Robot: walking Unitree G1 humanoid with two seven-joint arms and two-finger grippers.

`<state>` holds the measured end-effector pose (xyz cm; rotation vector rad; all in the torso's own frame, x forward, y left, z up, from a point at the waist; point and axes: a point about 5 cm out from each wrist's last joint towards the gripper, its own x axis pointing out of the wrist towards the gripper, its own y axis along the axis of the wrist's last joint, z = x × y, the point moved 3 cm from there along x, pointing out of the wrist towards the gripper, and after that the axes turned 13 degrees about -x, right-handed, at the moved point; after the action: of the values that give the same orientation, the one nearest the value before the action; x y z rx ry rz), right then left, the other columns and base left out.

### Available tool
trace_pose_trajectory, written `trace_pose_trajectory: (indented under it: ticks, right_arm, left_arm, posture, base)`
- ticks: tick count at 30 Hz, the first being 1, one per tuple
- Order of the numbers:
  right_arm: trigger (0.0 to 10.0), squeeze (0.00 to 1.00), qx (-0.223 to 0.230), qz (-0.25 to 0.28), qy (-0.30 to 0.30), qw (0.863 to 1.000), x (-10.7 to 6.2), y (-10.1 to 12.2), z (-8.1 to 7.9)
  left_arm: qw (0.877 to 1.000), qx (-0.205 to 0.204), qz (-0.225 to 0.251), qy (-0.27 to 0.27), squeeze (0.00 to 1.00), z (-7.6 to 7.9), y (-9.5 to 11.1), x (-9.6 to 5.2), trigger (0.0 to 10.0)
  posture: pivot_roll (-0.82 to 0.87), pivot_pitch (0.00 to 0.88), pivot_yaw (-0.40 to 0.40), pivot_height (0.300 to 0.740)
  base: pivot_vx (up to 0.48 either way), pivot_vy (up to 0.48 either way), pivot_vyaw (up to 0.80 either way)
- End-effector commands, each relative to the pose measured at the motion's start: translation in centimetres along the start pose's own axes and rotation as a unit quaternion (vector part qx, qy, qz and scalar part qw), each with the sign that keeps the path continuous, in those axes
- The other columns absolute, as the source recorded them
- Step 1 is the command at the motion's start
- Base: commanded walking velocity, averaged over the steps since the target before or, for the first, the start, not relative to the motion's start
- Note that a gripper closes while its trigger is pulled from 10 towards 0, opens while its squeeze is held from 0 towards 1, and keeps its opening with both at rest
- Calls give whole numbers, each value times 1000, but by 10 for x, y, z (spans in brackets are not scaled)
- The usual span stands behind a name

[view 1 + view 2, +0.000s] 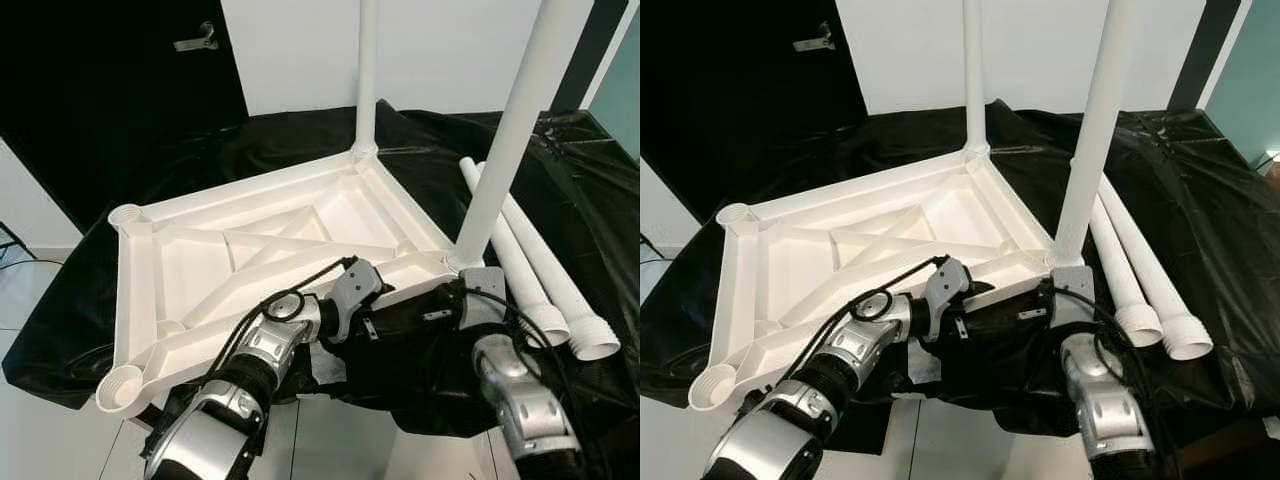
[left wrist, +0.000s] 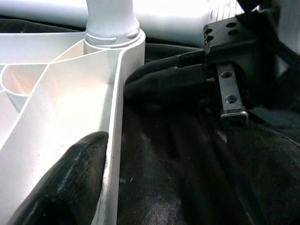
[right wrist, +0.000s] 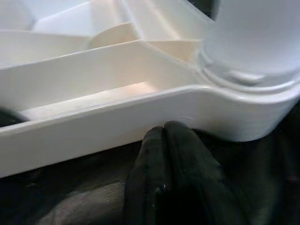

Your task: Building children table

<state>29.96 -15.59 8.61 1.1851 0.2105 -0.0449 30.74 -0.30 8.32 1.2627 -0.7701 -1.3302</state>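
Observation:
The white plastic tabletop (image 1: 200, 250) lies upside down on a black cloth. Two white legs stand upright in its sockets: one at the far corner (image 1: 366, 70), one at the near right corner (image 1: 510, 130). Both left corner sockets (image 1: 122, 385) are empty. My left gripper (image 1: 385, 305) rests at the tabletop's front rim (image 2: 115, 140), close to the near right leg. My right gripper (image 1: 447, 287) is just below that leg's socket (image 3: 253, 79). Its fingers (image 3: 168, 159) are shut together, their tips touching the rim's outer wall.
Two loose white legs (image 1: 540, 270) lie side by side on the black cloth (image 1: 560, 180) to the right of the tabletop. The cloth hangs over the front edge above a pale floor. A black door and a white wall stand behind.

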Motion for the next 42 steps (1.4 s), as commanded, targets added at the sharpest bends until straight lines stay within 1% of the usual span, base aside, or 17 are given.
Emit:
trace_pose_trajectory:
  ticks: [1, 3, 7, 8, 19, 24, 27, 29, 31, 33, 34, 36, 37, 38, 40, 41, 42]
  right_arm:
    - [10000, 0, -4, 7, -3, 1000, -1, 3, -1]
    - [10000, 0, -1, 10, -8, 1000, -1, 5, -5]
    - [10000, 0, 1, 12, -8, 1000, -1, 7, -6]
    - [10000, 0, 3, 13, -8, 1000, -1, 7, -9]
    - [10000, 0, 5, 9, -9, 1000, 0, 5, -12]
    - [10000, 0, 8, 9, -12, 1000, -1, 4, -10]
    - [10000, 0, 8, 9, -12, 1000, -1, 4, -10]
    - [10000, 0, 10, 14, -10, 1000, -1, 6, -8]
    - [10000, 0, 10, 14, -10, 1000, -1, 6, -8]
    - [10000, 0, 13, 19, -11, 1000, -1, 9, -7]
    - [10000, 0, 13, 20, -11, 1000, 0, 9, -6]
    - [10000, 0, 13, 21, -11, 1000, 0, 10, -6]
    - [10000, 0, 13, 21, -11, 1000, 1, 10, -6]
    - [10000, 0, 13, 21, -10, 1000, 1, 10, -6]
    - [10000, 0, 13, 21, -10, 1000, 1, 10, -6]
    - [10000, 0, 13, 21, -10, 1000, 1, 10, -6]
    - [10000, 0, 13, 21, -10, 1000, 1, 10, -6]
  left_arm:
    - [996, -53, -52, -46, 0, 8, -34, -10, 10000]
    - [998, -46, -9, -41, 0, 1, -13, -18, 10000]
    - [998, -41, 10, -39, 0, -3, -2, -24, 10000]
    - [998, -33, 34, -41, 0, -9, 14, -38, 10000]
    - [998, -33, 48, -35, 0, -12, 13, -59, 10000]
    - [999, -28, -32, -10, 0, -18, -12, -73, 10000]
    - [999, -29, -44, -8, 0, -18, -15, -74, 10000]
    - [994, -24, -110, 18, 0, -22, -33, -77, 10000]
    - [994, -24, -110, 18, 0, -22, -33, -77, 10000]
    - [989, -28, -146, 14, 0, -20, -43, -76, 10000]
    - [988, -32, -148, 2, 0, -16, -45, -72, 1059]
    - [988, -34, -148, -5, 0, -13, -45, -68, 1059]
    - [988, -34, -147, -9, 0, -12, -45, -67, 0]
    - [989, -30, -146, -12, 0, -10, -45, -61, 0]
    - [989, -30, -146, -12, 0, -10, -45, -61, 0]
    - [990, -18, -138, -18, 0, -6, -41, -46, 0]
    - [990, -18, -138, -18, 0, -6, -41, -46, 0]
  posture:
    - [-152, 0, 69, 740]
    - [-157, 0, 75, 740]
    - [-157, 0, 76, 740]
    - [-147, 0, 78, 740]
    - [-141, 0, 80, 740]
    - [-139, 0, 74, 740]
    - [-139, 0, 74, 740]
    - [-139, 0, 66, 740]
    - [-139, 0, 66, 740]
    - [-140, 0, 62, 740]
    - [-143, 0, 60, 740]
    - [-143, 0, 60, 740]
    - [-143, 0, 60, 740]
    - [-144, 0, 58, 740]
    - [-144, 0, 58, 740]
    - [-144, 0, 58, 740]
    - [-144, 0, 58, 740]
  base:
    - [0, 0, 0]
    - [0, 0, 0]
    - [0, 0, 0]
    - [0, 0, 0]
    - [0, 0, 0]
    - [0, 0, 0]
    - [0, 0, 0]
    - [0, 0, 0]
    - [0, 0, 0]
    - [0, 0, 0]
    - [0, 0, 0]
    - [0, 0, 0]
    - [0, 0, 0]
    - [0, 0, 0]
    - [0, 0, 0]
    - [0, 0, 0]
    - [0, 0, 0]
